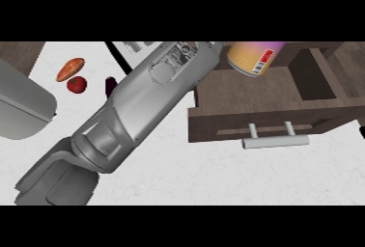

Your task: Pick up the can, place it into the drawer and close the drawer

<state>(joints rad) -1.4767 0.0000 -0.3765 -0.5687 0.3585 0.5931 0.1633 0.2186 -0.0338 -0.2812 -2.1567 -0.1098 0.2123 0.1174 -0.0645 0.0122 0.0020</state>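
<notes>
White counter [214, 178]: forearm [143, 106] masks a dark vegetable [110, 86] (can [254, 58] over drawer [214, 120]).

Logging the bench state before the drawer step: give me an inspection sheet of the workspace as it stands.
Surface: white speckled counter.
Job's things: can tilted above the open drawer, near its back left corner; drawer handle faces the viewer.
Clutter: orange vegetable, red fruit, dark purple item partly behind the forearm; grey rounded object at left.
Hands: neither shows; one grey forearm runs from lower left toward the can.
Cables: nothing seen.
Surroundings: brown wood panel at top left.
</notes>
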